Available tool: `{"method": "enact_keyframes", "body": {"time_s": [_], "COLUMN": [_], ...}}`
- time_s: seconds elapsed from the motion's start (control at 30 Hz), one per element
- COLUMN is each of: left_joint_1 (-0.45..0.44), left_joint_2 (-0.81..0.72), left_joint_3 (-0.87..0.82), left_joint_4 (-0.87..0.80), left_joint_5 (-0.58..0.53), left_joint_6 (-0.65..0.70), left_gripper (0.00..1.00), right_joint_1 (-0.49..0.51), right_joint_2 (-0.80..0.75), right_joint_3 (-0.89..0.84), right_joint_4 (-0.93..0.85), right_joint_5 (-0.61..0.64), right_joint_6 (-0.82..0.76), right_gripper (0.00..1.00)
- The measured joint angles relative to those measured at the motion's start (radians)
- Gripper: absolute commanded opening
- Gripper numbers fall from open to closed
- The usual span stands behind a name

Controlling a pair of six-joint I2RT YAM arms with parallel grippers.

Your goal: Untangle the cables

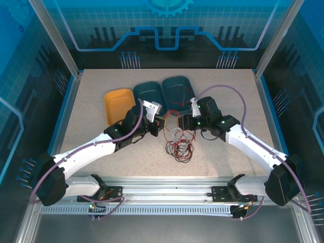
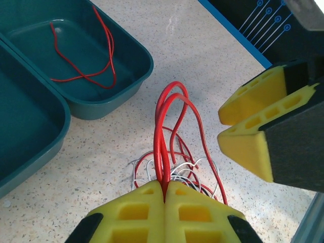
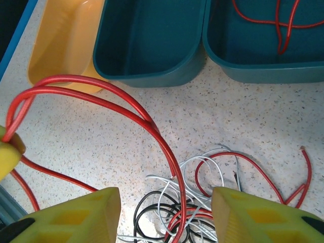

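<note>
Red, white and black strands make up the tangle (image 1: 179, 146) of cables, which lies on the speckled table (image 1: 228, 101) and serves as landmark for every entry below. Top view: my left pincer (image 1: 161, 121) sits just beyond the tangle on its left side and my right pincer (image 1: 183, 121) just beyond it on its right side, the two near each other. Farther beyond the tangle stand three trays in a row: orange tray (image 1: 117, 106), middle teal tray (image 1: 148, 92), end teal tray (image 1: 178, 87). Left wrist view: my left pincer is pressed together, pinching the red cable (image 2: 163, 131), which comes out of the closed yellow pads as a doubled loop and bends back down into the tangle. White cable (image 2: 135, 174) strands lie in the tangle just past the pads. My right pincer is beside the loop, apart from it. A further run of red wire lies inside the end teal tray, well apart from the tangle; whether it joins the held loop I cannot tell. Right wrist view: my right pincer is spread, its two pads standing either side of the tangle with nothing gripped. Black cable (image 3: 139, 215) coils lie in the tangle between the pads, mixed with white and red. The red loop arches up from the tangle to my left pincer's pad at the frame's left edge.
</note>
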State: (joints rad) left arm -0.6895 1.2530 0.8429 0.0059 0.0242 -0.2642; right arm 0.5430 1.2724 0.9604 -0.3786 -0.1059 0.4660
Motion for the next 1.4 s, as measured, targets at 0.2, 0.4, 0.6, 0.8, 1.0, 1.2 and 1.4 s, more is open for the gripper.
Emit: {"method": "enact_keyframes", "body": {"time_s": [0.2, 0.4, 0.6, 0.8, 1.0, 1.2, 1.4], "left_joint_1": [0.01, 0.021, 0.028, 0.033, 0.035, 0.042, 0.045], "left_joint_2": [0.0, 0.0, -0.002, -0.002, -0.012, -0.072, -0.188], "left_joint_3": [0.0, -0.005, -0.014, -0.016, -0.063, -0.111, -0.163], "left_joint_4": [0.0, 0.0, 0.0, 0.0, -0.001, -0.007, 0.0], "left_joint_5": [0.0, 0.011, 0.023, 0.026, 0.025, -0.036, -0.091], "left_joint_6": [-0.026, -0.054, -0.077, -0.085, -0.117, -0.182, -0.217], "left_gripper": [0.04, 0.04, 0.07, 0.27, 0.63, 0.99, 0.99], "right_joint_1": [0.0, 0.0, 0.0, 0.0, 0.0, 0.002, 0.002], "right_joint_2": [0.072, 0.121, 0.138, 0.107, -0.022, -0.099, -0.106], "right_joint_3": [-0.009, -0.012, -0.012, -0.011, 0.035, 0.157, 0.316], "right_joint_4": [0.018, 0.055, 0.077, 0.071, -0.008, -0.134, -0.27], "right_joint_5": [-0.001, -0.021, -0.033, -0.016, 0.031, 0.109, 0.205], "right_joint_6": [0.005, 0.02, 0.041, 0.042, 0.038, 0.004, -0.042], "right_gripper": [0.46, 0.37, 0.09, 0.0, 0.0, 0.0, 0.0]}}
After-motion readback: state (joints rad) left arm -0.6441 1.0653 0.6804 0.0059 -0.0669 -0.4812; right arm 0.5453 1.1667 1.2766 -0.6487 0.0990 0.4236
